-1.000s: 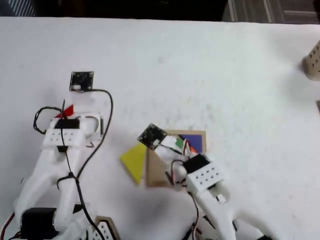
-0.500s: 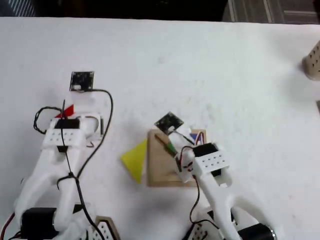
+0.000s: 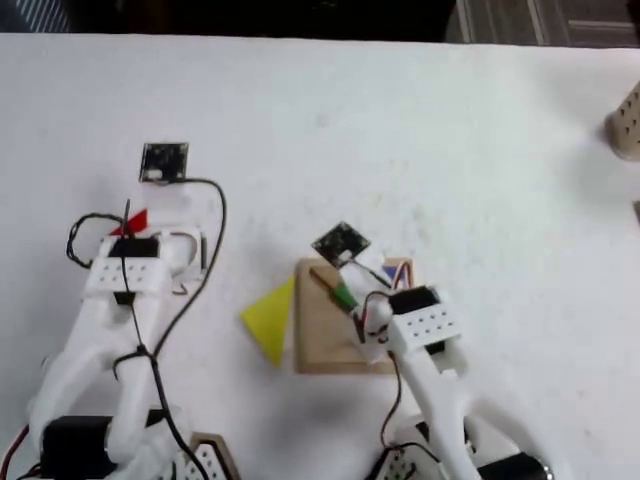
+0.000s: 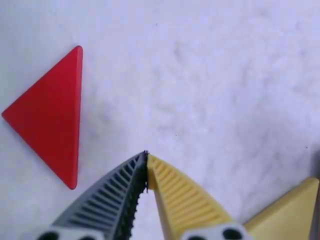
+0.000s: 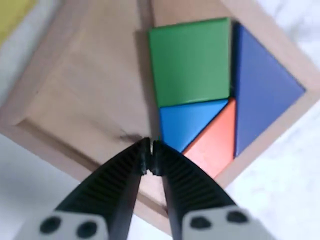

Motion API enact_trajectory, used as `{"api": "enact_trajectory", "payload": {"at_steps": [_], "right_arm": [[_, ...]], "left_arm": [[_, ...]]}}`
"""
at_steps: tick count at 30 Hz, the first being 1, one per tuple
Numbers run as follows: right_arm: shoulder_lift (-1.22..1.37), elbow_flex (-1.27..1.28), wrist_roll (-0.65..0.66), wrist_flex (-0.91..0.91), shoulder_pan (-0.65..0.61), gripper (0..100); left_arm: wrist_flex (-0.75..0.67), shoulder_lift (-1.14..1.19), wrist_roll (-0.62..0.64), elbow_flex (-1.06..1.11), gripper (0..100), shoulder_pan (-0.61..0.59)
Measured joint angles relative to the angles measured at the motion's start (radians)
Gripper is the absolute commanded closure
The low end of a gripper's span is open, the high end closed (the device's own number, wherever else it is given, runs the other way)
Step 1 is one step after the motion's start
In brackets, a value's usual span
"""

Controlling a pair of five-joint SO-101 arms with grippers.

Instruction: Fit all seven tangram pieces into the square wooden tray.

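The wooden tray sits lower centre in the high view, holding a green square, dark blue triangle, light blue triangle and orange parallelogram; the yellow triangle lies just left of it; the red triangle lies mid-left; the right end effector, clenched empty, hangs over the wooden tray; the left end effector, clenched empty, is near the red triangle.

One square wooden tray; six tangram pieces in sight; four lie in the tray: one green square, one dark blue triangle, one light blue triangle, one orange parallelogram; two lie on the counter: one yellow triangle, one red triangle; two claws, the left claw and the right claw.
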Motion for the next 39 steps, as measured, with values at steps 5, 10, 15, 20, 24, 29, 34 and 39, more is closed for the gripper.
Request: {"api": "enact_trajectory", "payload": {"at_steps": [5, 10, 15, 20, 24, 29, 34, 39], "right_arm": [[-0.077, 0.0, -0.061, 0.009, -0.104, 98.1], [-0.055, 0.0, -0.117, -0.074, -0.121, 98.1], [0.115, -0.021, -0.121, -0.178, -0.126, 98.1], [0.213, -0.123, -0.123, -0.141, -0.078, 98.1], [0.21, -0.135, -0.123, -0.106, -0.06, 98.1], [0.149, -0.135, -0.123, -0.021, -0.052, 98.1], [0.043, -0.107, -0.121, 0.031, -0.048, 98.1], [-0.052, -0.029, -0.097, 0.008, -0.041, 98.1]], "left_arm": [[0.0, 0.0, 0.0, 0.0, 98, 0.0], [0.0, 0.0, 0.0, 0.0, 98, -0.009], [0.0, 0.0, 0.0, 0.0, 98, -0.037], [0.0, 0.0, 0.0, 0.0, 98, -0.037], [0.0, 0.0, 0.002, 0.0, 98, -0.025], [0.014, 0.0, 0.0, 0.0, 98, 0.02], [0.103, 0.0, 0.0, 0.0, 91, 0.1], [0.199, 0.0, 0.0, 0.002, 82, 0.201]]}}
